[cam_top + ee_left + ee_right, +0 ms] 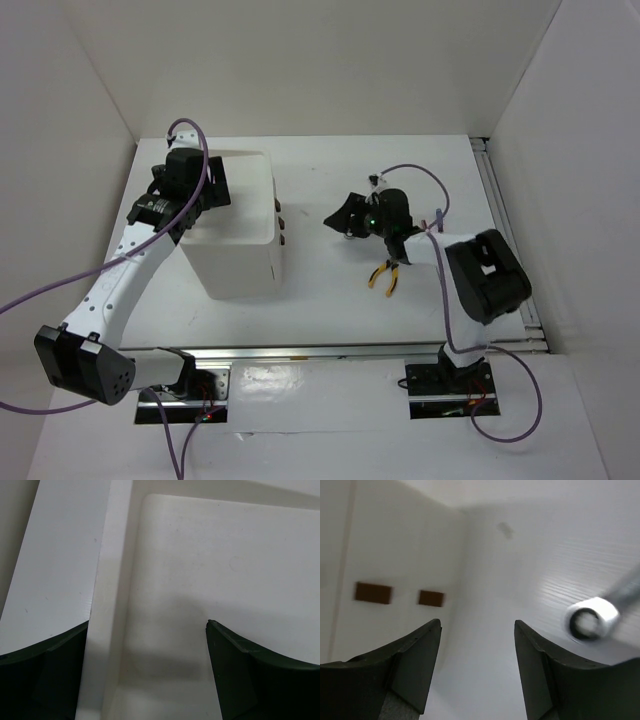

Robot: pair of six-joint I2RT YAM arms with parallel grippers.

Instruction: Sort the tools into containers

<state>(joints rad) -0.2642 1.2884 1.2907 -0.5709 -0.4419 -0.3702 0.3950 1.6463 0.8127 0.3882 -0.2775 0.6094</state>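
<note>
**Both grippers empty; wrench outside the right gripper's reach**

The table (380, 170) was noted with a white box (240, 262) on its left half. The box's top tray (210, 570) was seen bare wherever the left wrist camera covered it. No drawer was seen pulled out in the top view; the knobs (373, 592) were seen against the box front.

The left gripper (148, 623) was found over the tray's left rim, spread wide, with nothing held. One finger was placed above the tray floor and the other outside the rim. The right gripper (477, 622) was found low above the table, near the box front, only partly open and empty.

The wrench (590, 619) was recorded on the table to the right of the right gripper, outside the gap between its fingers; its head was blurred. The pliers (386, 275) were found on the table beside the right arm. No other tools could be made out.

Risks were judged as follows. If the right gripper were closed where it stood, nothing would be caught, or the wrench would be knocked aside. If the left gripper were lowered, the rim could be struck. With the drawers apparently closed, a tool could be delivered only to the tray.
</note>
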